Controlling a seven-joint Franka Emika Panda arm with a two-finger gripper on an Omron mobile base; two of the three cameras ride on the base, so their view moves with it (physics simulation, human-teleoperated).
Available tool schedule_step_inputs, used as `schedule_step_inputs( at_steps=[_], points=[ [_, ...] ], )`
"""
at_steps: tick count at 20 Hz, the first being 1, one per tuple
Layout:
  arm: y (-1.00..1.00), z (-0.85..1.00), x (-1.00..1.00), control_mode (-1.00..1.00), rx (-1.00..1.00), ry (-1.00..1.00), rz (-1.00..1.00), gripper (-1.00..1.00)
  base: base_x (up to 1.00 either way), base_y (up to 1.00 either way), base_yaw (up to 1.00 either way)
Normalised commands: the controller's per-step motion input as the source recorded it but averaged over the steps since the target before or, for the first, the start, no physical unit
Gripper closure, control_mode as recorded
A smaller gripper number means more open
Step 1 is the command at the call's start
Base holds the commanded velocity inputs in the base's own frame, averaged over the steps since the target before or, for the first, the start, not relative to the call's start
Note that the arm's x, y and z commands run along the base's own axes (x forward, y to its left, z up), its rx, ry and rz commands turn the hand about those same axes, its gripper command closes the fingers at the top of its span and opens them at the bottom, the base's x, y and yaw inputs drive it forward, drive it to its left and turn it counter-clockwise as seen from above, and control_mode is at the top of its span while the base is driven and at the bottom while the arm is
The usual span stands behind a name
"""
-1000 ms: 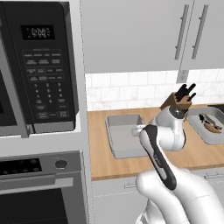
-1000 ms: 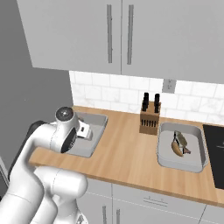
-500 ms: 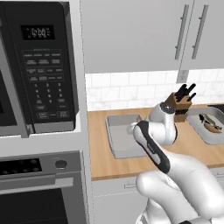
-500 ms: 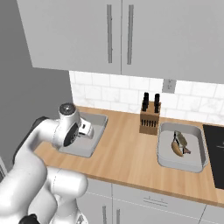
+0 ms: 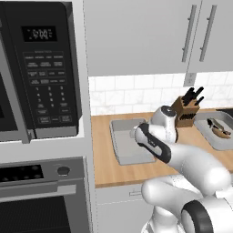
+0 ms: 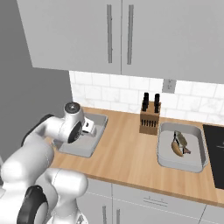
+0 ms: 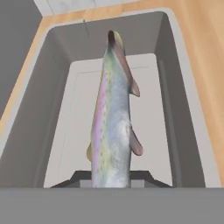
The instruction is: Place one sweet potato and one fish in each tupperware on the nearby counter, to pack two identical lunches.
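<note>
Hand view: jaws clamped on fish (image 7: 111, 131)

A grey tupperware (image 5: 122, 148) sits on the tan counter (image 5: 105, 164) just right of the black microwave (image 5: 40, 68), the white arm (image 5: 157, 144) reaching over it. A knife block (image 5: 185, 110) stands by the tiled wall. A second tupperware (image 5: 205, 131) at the right edge holds dark items, possibly a fish.
</note>
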Motion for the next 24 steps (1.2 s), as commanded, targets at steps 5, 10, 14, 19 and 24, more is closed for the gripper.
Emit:
schedule_step_inputs(
  at_steps=[5, 10, 14, 19, 24],
  points=[
    [0.00, -0.21, 0.23, -1.00, 0.00, 0.00, 0.00, 1.00, 0.00, 0.00, 0.00],
    [0.00, -0.18, 0.23, -1.00, 0.00, 0.00, 0.00, 1.00, 0.00, 0.00, 0.00],
    [0.00, -0.16, 0.22, -1.00, 0.00, 0.00, 0.00, 1.00, 0.00, 0.00, 0.00],
    [0.00, -0.05, 0.16, -1.00, 0.00, 0.00, 0.00, -1.00, 0.00, 0.00, 0.00],
    [0.00, 0.00, 0.14, -1.00, 0.00, 0.00, 0.00, -1.00, 0.00, 0.00, 0.00]
  ],
)
